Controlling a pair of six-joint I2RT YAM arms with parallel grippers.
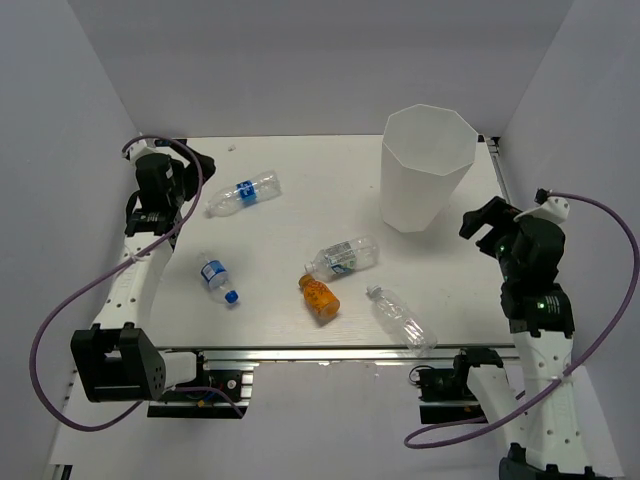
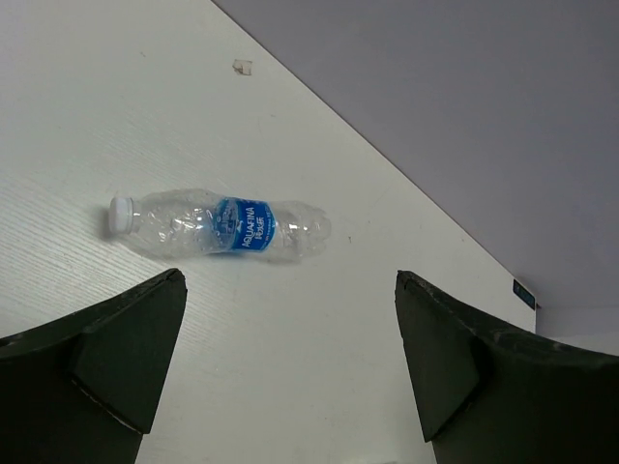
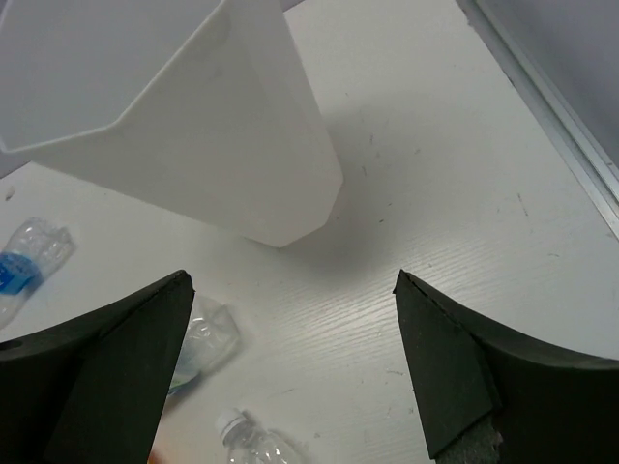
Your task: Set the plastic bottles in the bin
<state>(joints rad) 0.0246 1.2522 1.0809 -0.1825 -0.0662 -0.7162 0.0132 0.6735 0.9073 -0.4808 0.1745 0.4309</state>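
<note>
Bright, even, diffuse light from above whitens the surface (image 1: 270, 230); the bin (image 3: 222, 145) casts only a soft grey shadow toward 4 o'clock at its base, and every view is sharp.

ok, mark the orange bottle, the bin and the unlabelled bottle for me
orange bottle (image 1: 320, 297), top external view, middle of its body.
bin (image 1: 422, 200), top external view, near outer wall.
unlabelled bottle (image 1: 402, 318), top external view, mid-body.

We see bare table (image 1: 300, 165) on every side of the far blue-label bottle (image 1: 243, 193). The bin (image 1: 427, 165) stands tall at far right. In the near middle the green-labelled bottle (image 1: 342, 258), orange bottle (image 1: 320, 296) and unlabelled bottle (image 1: 400, 318) lie close, with narrow gaps between.
</note>
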